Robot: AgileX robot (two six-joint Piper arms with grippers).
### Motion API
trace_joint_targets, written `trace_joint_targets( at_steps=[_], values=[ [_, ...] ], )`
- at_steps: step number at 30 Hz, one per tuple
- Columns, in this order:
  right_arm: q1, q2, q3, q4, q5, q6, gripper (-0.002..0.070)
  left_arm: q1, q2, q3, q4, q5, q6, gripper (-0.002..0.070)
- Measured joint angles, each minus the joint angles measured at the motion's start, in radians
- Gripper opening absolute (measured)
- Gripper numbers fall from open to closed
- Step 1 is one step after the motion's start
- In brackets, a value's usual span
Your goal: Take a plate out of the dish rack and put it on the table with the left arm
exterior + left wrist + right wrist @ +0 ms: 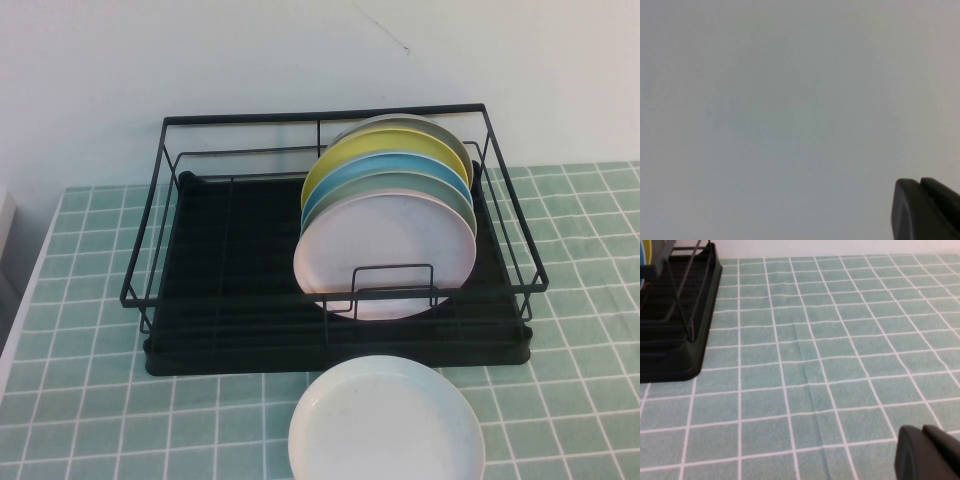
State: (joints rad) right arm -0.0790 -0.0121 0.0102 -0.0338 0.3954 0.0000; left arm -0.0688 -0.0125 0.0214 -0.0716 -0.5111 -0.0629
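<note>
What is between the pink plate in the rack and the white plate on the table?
In the high view, only the dish rack's front wires and tray edge separate the pink plate from the white plate.

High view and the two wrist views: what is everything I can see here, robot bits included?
dish rack: one, black wire with drip tray, middle of the table.
pink plate: one, pale pink, upright, frontmost in the rack.
other racked plates: four, grey-green, blue, yellow, grey-green, upright behind it.
white plate: one, flat in front of the rack.
table: one, pale green tiles.
wall: white, behind.
left gripper: black tip, facing blank wall.
right gripper: black tip, above tiles beside the rack.
</note>
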Motion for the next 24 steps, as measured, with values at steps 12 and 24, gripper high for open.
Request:
trace_joint_targets(
  at_steps=[12, 24],
  values=[
    [0.0, 0.0, 0.0, 0.0, 0.0, 0.0, -0.0002, 0.0, -0.002, 0.0, 0.0, -0.017, -0.009, -0.0003],
    [0.0, 0.0, 0.0, 0.0, 0.0, 0.0, -0.0002, 0.0, -0.002, 0.0, -0.024, -0.475, -0.221, -0.0003]
  ],
)
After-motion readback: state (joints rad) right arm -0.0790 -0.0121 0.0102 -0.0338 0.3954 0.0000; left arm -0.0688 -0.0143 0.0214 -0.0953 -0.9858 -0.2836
